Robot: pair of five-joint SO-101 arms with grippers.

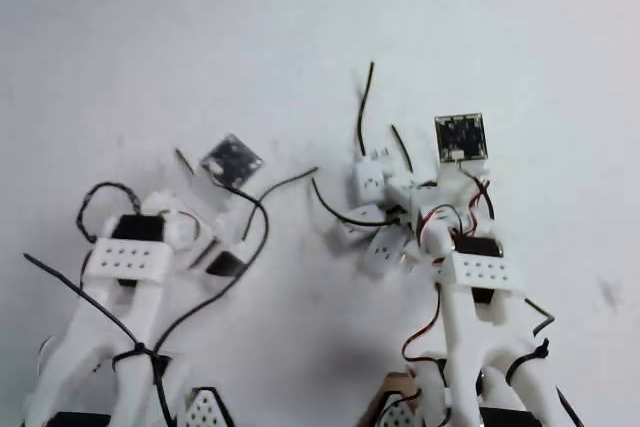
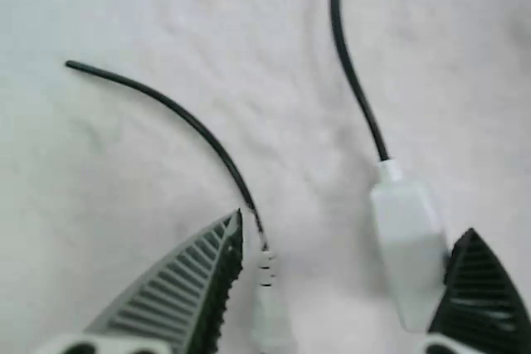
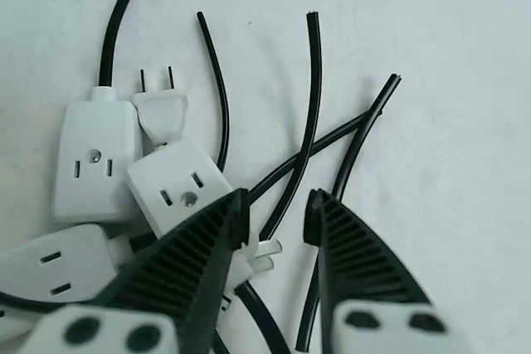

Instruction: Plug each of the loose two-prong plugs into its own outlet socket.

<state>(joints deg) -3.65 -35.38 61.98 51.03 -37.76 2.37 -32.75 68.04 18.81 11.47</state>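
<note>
White tabletop, boxy glossy sockets, thin black cords; ribbed left fingers wide apart, right fingers narrowly apart.

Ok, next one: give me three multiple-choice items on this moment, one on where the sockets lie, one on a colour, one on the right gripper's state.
1. In the high view, the white sockets lie:
A. by the table's far edge
B. just ahead of the right arm
C. under the left arm

2. The cords on the sockets are:
A. red
B. white
C. black

3. The right gripper is:
A. open
B. shut on a plug
C. shut on a cord

Answers:
1 B: the sockets cluster at that arm's tip.
2 C: the right wrist view shows every cord black.
3 A: there is a clear gap between its fingers.
</note>
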